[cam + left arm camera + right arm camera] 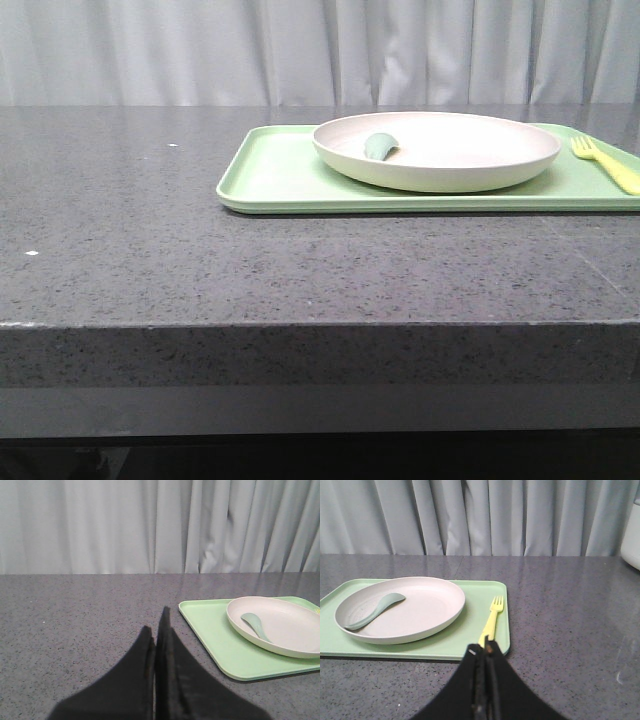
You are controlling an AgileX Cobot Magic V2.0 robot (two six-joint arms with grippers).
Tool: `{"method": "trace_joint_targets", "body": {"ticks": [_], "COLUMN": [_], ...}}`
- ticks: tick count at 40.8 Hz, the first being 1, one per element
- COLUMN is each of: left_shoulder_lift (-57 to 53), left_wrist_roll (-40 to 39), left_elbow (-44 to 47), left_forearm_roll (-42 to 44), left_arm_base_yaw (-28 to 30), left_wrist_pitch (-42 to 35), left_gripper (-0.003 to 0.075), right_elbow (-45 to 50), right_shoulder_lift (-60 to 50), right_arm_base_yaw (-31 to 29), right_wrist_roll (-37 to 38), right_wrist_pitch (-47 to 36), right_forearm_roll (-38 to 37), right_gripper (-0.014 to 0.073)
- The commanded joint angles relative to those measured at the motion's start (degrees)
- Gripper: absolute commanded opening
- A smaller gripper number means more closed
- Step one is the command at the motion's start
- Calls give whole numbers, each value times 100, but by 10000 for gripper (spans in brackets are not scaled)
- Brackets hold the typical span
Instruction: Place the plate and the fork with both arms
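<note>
The cream plate (pixel 470 150) rests on the light-green tray (pixel 270 180) at the back right of the table, with a small grey-green utensil (pixel 380 146) lying in it. The pale-yellow fork (pixel 605 163) lies on the tray to the right of the plate. Neither gripper shows in the front view. My left gripper (pixel 156 620) is shut and empty over bare table, left of the tray (pixel 215 635) and plate (pixel 290 630). My right gripper (pixel 484 647) is shut and empty, its tips in front of the handle end of the fork (pixel 492 612), beside the plate (pixel 420 605).
The table is dark speckled stone with a grey curtain behind it. The tray (pixel 480 630) reaches the right edge of the front view. A white object (pixel 632 530) stands at the far right of the table in the right wrist view.
</note>
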Motion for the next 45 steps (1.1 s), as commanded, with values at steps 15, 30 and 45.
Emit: {"method": "trace_joint_targets", "body": {"ticks": [15, 30, 45], "left_shoulder_lift": [47, -468, -1704], "left_wrist_roll": [13, 13, 13], "left_elbow": [-155, 358, 1930], "left_forearm_roll": [-16, -5, -5], "left_arm_base_yaw": [13, 237, 1203], "left_wrist_pitch": [-441, -441, -480], "left_gripper": [-18, -18, -18], "right_elbow": [-149, -149, -149], "right_shoulder_lift": [69, 69, 63], "right_arm_base_yaw": [-10, -10, -10], "right_wrist_roll": [-52, -52, -52], "right_wrist_pitch": [-502, -502, -502], "right_forearm_roll": [-42, -42, -42], "right_gripper": [-67, -67, -67]}}
